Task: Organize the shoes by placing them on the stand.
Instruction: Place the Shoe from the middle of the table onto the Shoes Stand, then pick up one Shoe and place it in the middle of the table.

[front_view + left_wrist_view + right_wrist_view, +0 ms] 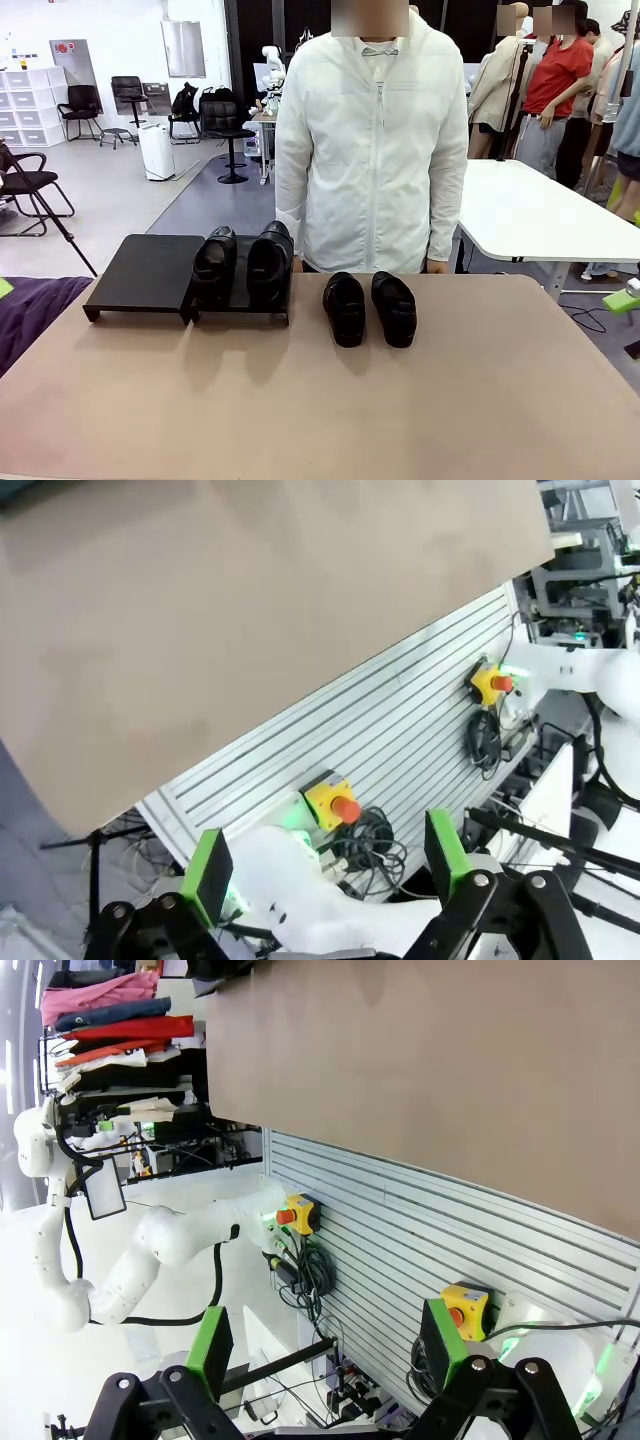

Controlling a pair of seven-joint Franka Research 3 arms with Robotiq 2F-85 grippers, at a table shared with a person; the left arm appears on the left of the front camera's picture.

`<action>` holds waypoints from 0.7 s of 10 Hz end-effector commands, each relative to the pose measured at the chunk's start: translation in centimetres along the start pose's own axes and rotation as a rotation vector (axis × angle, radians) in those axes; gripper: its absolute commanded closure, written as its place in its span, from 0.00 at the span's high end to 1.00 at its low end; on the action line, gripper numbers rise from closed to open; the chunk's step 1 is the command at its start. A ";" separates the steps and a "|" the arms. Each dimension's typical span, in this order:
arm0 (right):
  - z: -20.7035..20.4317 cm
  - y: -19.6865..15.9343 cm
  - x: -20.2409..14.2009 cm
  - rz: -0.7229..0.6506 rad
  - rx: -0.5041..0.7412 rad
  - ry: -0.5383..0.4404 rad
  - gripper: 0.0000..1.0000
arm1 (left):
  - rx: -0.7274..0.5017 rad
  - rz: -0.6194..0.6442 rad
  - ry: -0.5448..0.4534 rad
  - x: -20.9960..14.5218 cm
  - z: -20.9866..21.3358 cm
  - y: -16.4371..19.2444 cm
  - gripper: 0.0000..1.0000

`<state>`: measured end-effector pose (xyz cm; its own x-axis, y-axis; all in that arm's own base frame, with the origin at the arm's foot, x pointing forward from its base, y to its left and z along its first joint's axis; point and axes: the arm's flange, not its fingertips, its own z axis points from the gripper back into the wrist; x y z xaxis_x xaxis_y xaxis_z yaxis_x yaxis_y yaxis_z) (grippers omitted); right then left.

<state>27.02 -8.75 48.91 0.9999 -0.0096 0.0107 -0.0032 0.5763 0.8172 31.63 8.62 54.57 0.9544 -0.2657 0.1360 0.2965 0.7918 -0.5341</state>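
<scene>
- The left jaws stand wide apart with nothing between the green pads (215,875). They hang over the near edge of the surface (200,630), which I judge to be a waiting pose.
- The right jaws are spread and empty too, at the same edge.
- Two shoes (215,265) fill the right section of the stand (145,270) side by side, so its left section is bare.
- The other pair (344,308) sits on the surface just right of the stand, before the person (365,150), probably meant for that bare section.
</scene>
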 end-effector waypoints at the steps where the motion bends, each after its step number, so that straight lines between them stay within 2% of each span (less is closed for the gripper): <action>1: 0.2 0.1 0.0 0.026 0.019 0.000 1.00 | -0.021 -0.018 0.013 0.4 0.8 0.3 1.00; 7: 0.2 0.1 0.0 0.026 0.019 0.000 1.00 | -0.021 -0.018 0.013 0.4 0.8 0.3 1.00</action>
<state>27.02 -8.75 48.91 0.9999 -0.0096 0.0108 -0.0033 0.5763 0.8172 32.33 9.26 54.97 0.9541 -0.2739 0.1213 0.2950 0.7890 -0.5390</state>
